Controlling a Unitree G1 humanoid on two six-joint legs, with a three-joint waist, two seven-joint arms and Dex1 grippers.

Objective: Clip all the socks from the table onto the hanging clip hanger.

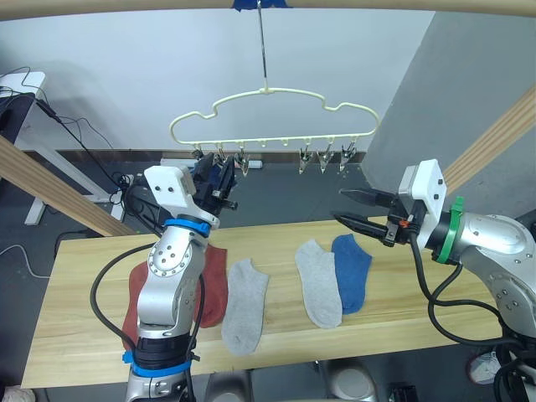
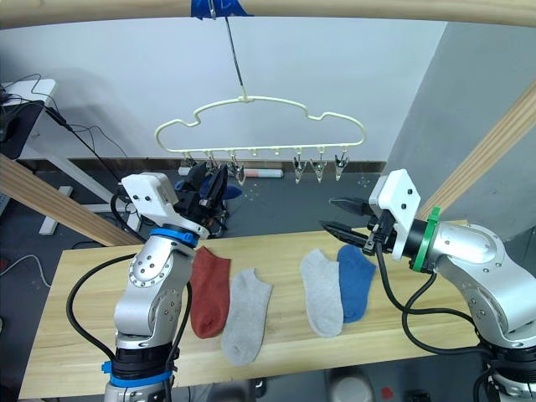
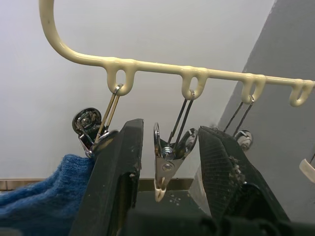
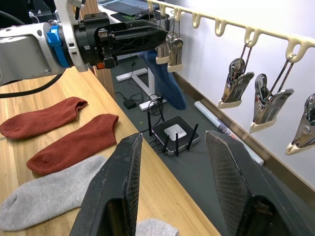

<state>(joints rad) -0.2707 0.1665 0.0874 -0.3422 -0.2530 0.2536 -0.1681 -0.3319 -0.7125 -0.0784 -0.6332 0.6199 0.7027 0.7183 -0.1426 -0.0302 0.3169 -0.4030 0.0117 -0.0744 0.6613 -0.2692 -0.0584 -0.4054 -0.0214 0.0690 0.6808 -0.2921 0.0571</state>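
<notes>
Left arm is standing nearly vertical on the left side, forearm rising from the near edge, wrist tilting far and right. Left gripper (image 1: 219, 186) is pointing far, up high, fingers (image 3: 115, 182) spread apart. Right arm is reaching in from the right, elbow bent, forearm running roughly level leftward. Right gripper (image 1: 358, 209) is pointing left, fingers (image 4: 118, 191) parted, holding nothing.

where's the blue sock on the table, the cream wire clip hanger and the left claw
blue knit ankle sock (image 1: 352, 273), left eye view, middle of its foot, lying flat on the table
cream-yellow wavy wire clip hanger (image 1: 268, 90), left eye view, top of the wire outline
left claw (image 3: 170, 162), left wrist view, between its black fingertips
</notes>
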